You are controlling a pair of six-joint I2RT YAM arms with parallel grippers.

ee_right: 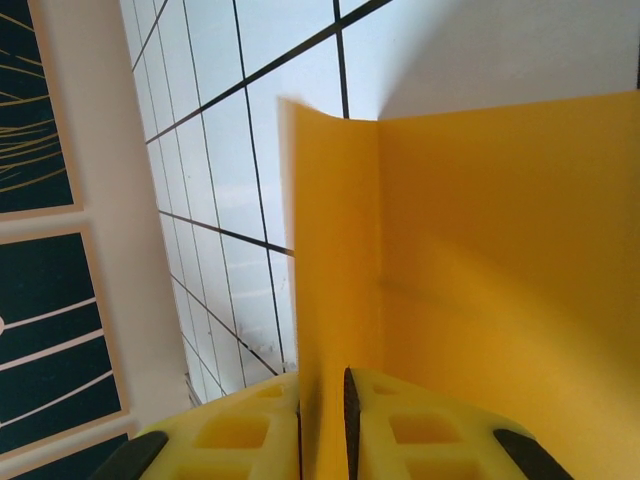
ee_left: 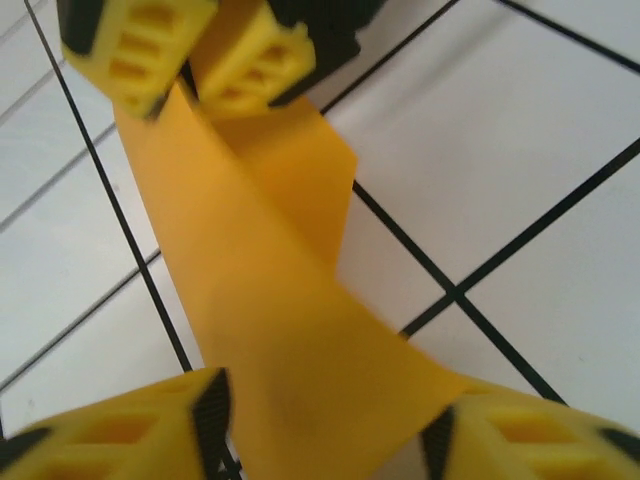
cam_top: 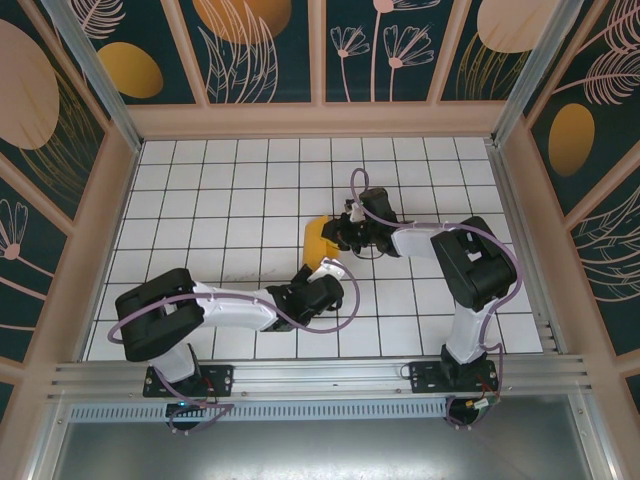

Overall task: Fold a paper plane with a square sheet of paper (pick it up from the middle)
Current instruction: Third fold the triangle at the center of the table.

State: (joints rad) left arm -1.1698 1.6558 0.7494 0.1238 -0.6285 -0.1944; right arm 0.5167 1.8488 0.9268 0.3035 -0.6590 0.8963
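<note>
As the two arms meet over the middle of the white gridded desk (cam_top: 200,200), we see the orange-yellow sheet of paper (cam_top: 318,240) between them, partly folded. In the overhead view the right tool (cam_top: 350,236) sits at the sheet's 3 o'clock and the left tool (cam_top: 326,282) at its 6 o'clock.

From the right wrist we find that tool's fingers (ee_right: 250,430) slightly open around a creased flap, not yet pinching it. The rest of the sheet spreads away toward 1 o'clock.

From the left wrist the sheet reads as a band running from 6 o'clock up to 11 o'clock, where the right tool's two yellow fingers stand slightly open around its far end. The left tool's own fingers (ee_left: 130,435) stand spread on either side of the band's near end. We cannot tell whether they touch its edges.
</note>
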